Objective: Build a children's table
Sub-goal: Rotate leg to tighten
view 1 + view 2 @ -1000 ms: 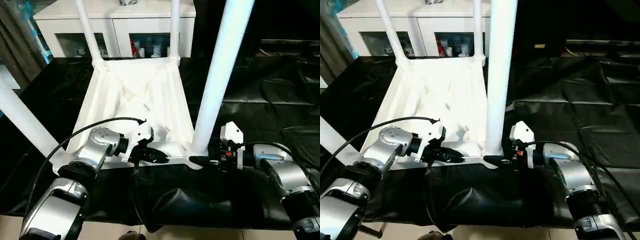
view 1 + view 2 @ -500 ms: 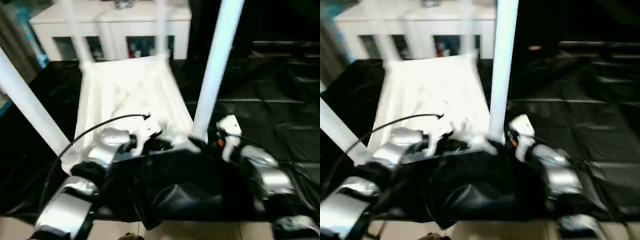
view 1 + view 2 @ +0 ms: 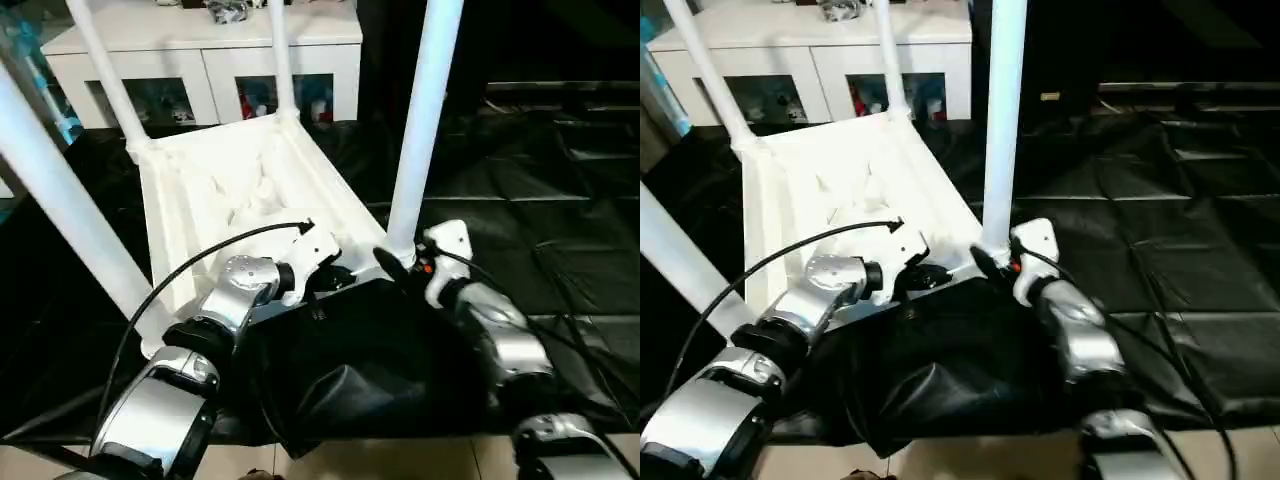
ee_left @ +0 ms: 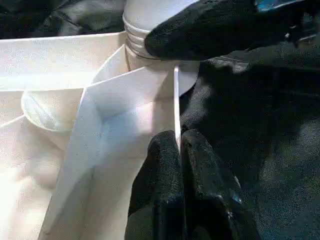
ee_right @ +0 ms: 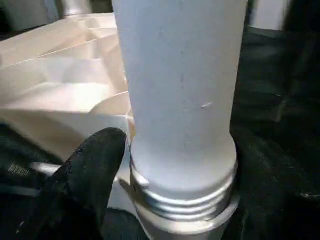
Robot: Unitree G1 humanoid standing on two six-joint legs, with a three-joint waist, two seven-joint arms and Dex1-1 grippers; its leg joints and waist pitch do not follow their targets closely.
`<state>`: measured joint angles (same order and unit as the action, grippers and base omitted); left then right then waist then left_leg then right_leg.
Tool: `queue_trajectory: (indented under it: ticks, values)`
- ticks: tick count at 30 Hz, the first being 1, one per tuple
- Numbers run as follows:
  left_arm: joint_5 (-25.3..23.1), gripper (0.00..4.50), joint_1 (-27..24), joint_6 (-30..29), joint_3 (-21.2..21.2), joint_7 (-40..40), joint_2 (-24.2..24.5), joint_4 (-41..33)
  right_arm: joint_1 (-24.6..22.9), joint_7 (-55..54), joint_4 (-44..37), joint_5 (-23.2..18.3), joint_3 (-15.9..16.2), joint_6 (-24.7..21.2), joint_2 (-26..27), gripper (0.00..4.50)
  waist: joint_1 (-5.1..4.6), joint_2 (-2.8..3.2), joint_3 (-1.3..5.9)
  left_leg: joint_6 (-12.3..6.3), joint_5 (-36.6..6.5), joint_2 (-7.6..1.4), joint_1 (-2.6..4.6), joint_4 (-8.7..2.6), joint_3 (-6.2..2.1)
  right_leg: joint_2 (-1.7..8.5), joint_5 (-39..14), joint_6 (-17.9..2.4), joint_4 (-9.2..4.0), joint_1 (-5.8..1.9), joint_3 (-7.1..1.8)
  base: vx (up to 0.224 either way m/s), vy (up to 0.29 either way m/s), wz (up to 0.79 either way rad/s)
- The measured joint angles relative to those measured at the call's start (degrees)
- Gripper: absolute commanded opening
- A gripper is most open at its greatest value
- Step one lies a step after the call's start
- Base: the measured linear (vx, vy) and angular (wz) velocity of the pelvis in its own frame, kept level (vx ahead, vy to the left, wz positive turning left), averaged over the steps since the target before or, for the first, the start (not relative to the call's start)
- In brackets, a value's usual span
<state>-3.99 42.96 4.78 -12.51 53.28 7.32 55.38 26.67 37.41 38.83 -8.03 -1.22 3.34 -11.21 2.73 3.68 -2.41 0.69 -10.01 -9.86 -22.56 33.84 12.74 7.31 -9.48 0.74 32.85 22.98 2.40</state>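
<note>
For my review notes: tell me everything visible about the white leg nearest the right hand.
The leg is a smooth white plastic-looking tube, standing upright with a slight lean, running out of the picture's top. Its threaded base sits in the near right corner socket of the upturned children's table. The right hand straddles that base, one finger beside the threads; contact is unclear.

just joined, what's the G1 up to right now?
It is assembling the children's table, which lies upside down on the black-covered work table with all four legs standing up. The left tool is shut on the thin edge wall of the tabletop near the corner closest to the robot. The right tool straddles the base of the near right leg, just above its threaded collar at the socket, one black finger on each side.
</note>
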Motion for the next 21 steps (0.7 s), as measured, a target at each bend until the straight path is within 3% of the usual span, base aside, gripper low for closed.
queue_trajectory:
  ticks: [5, 7, 12, 19, 21]
  values:
    - [2.78, 0.0, -2.02, 2.32, -0.09, 10.98, 3.36, -2.38, -1.36, 12.48, -3.03, -2.12, 2.48, -0.68, -4.57, 3.5, 1.11, 0.05, 0.02, 0.01, 0.0, -0.22, -0.06, -0.13, -0.01, -0.07, 0.08, 0.01, 0.32, 0.19, 0.24, 0.011, -0.004, 0.0]
    - [3.77, 0.0, -2.13, 2.29, -0.29, 14.98, 4.33, -2.9, -1.42, 17.73, -4.7, -2.88, 4.17, -1.64, -6.85, 3.5, 2.26, 0.06, 0.02, -0.01, 0.01, -0.26, -0.15, -0.16, 0.05, -0.07, -0.02, 0.15, 0.33, 0.28, 0.26, 0.0, 0.0, 0.0]
    - [4.44, 0.0, -2.17, 2.52, -0.69, 22.4, 6.09, -3.46, -1.9, 27.57, -8.57, -3.57, 6.88, -3.24, -10.37, 3.5, 3.63, -0.01, -0.01, -0.38, 0.08, -0.24, -0.56, 0.08, 0.11, 0.0, -0.23, 0.03, 0.31, 0.44, 0.27, 0.0, 0.0, 0.0]
    - [4.95, 0.0, -2.73, 1.94, -1.24, 26.98, 7.77, -4.65, -2.37, 34.3, -11.1, -3.61, 9.32, -4.75, -13.56, 3.5, 3.68, -0.32, -0.21, -0.22, -0.12, -0.16, -0.56, 0.28, 0.15, 0.07, -0.14, -0.12, 0.35, 0.42, 0.13, 0.0, 0.0, 0.0]
    - [5.04, 0.0, -2.86, 1.64, -1.24, 27.94, 7.92, -4.81, -2.49, 35.51, -11.6, -3.75, 9.65, -5.7, -14.13, 3.17, 3.67, -0.36, -0.24, -0.21, -0.12, -0.17, -0.53, 0.28, 0.15, 0.07, -0.12, -0.14, 0.37, 0.41, 0.12, 0.0, 0.0, 0.0]
